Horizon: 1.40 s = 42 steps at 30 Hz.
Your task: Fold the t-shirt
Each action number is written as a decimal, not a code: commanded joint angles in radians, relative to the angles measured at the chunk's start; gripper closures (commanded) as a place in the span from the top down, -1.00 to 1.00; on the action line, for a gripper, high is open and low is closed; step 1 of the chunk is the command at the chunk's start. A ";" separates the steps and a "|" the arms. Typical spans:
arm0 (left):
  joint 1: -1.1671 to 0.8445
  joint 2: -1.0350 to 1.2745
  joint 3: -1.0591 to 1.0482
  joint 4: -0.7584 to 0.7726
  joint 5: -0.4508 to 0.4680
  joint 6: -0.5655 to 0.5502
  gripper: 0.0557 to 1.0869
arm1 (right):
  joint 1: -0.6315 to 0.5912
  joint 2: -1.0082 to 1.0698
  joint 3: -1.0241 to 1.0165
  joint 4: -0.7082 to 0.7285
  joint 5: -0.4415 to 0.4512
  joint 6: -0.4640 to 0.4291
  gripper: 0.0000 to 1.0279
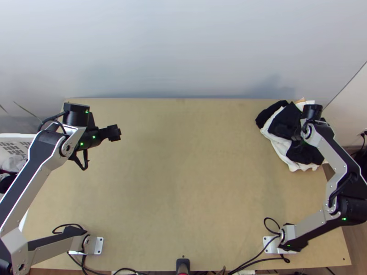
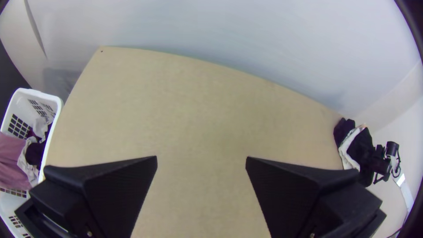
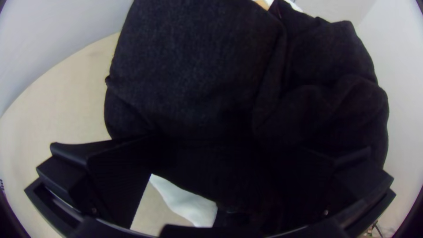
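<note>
looking at the left gripper (image 1: 114, 132) first, over the table's left side toward the far end, with fingers set wide apart in the left wrist view and bare wood showing between. same deal with the right gripper (image 1: 289, 130): spread wide, right at the dark stuff in the far right corner. can't tell about actual contact there, black on black. going by size now: got the pale wall (image 1: 183, 46) behind the far edge, then the light wooden table (image 1: 183, 183), with a big bare stretch between the two grippers. next up, the white basket (image 2: 53, 99) just beside the table's left edge, holding mixed laundry, including a dusty pink cloth (image 2: 11, 158). then the pile of cloth (image 1: 264, 117) in that far right corner, layered and bunched. can't pick out the t-shirt in there, honestly. can make out black cloth (image 3: 189, 66) on top, smooth in one part and rumpled in another, with white cloth (image 1: 280, 147) poking out beneath. last, a tiny tan bit (image 3: 263, 3) peeking out at the pile's edge.
</note>
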 commanded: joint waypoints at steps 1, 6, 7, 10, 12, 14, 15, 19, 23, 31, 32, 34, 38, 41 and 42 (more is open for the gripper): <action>0.005 -0.005 0.001 -0.001 -0.001 0.001 0.90 | -0.022 -0.037 -0.009 0.001 -0.004 0.008 0.90; 0.006 -0.031 -0.019 -0.004 0.001 0.000 0.90 | -0.014 -0.121 0.115 -0.031 -0.002 -0.015 0.91; 0.006 -0.036 -0.024 -0.004 0.001 -0.002 0.90 | -0.003 -0.140 0.144 -0.048 -0.002 -0.022 0.91; 0.006 -0.056 -0.036 -0.004 0.001 -0.003 0.90 | 0.020 -0.203 0.221 -0.086 -0.002 -0.036 0.91; 0.008 -0.070 -0.040 -0.005 0.001 -0.003 0.90 | 0.035 -0.247 0.253 -0.089 -0.004 -0.047 0.91; 0.012 -0.085 -0.048 -0.005 0.001 -0.003 0.90 | 0.051 -0.290 0.276 -0.089 -0.004 -0.052 0.92; 0.016 -0.091 -0.051 -0.005 0.001 -0.003 0.90 | 0.058 -0.310 0.284 -0.089 -0.004 -0.055 0.92; 0.017 -0.120 -0.066 -0.012 -0.001 -0.003 0.90 | 0.066 -0.381 0.277 -0.089 -0.004 -0.044 0.92; 0.023 -0.168 -0.105 -0.007 -0.010 0.000 0.90 | 0.078 -0.480 0.172 -0.054 -0.002 -0.045 0.92; 0.129 -0.375 -0.324 0.156 -0.078 0.113 0.90 | 0.173 -0.879 -0.310 0.314 0.062 -0.044 0.92; 0.131 -0.410 -0.364 0.186 -0.102 0.139 0.90 | 0.202 -0.911 -0.345 0.308 0.082 -0.042 0.92; 0.134 -0.481 -0.456 0.268 -0.153 0.202 0.90 | 0.265 -0.999 -0.439 0.319 0.094 -0.035 0.92; 0.147 -0.593 -0.608 0.375 -0.210 0.282 0.90 | 0.409 -1.125 -0.629 0.371 0.183 -0.042 0.92; 0.164 -0.666 -0.706 0.453 -0.242 0.304 0.90 | 0.506 -1.227 -0.801 0.481 0.257 -0.128 0.92; 0.167 -0.689 -0.735 0.476 -0.256 0.308 0.90 | 0.538 -1.289 -0.861 0.524 0.268 -0.165 0.92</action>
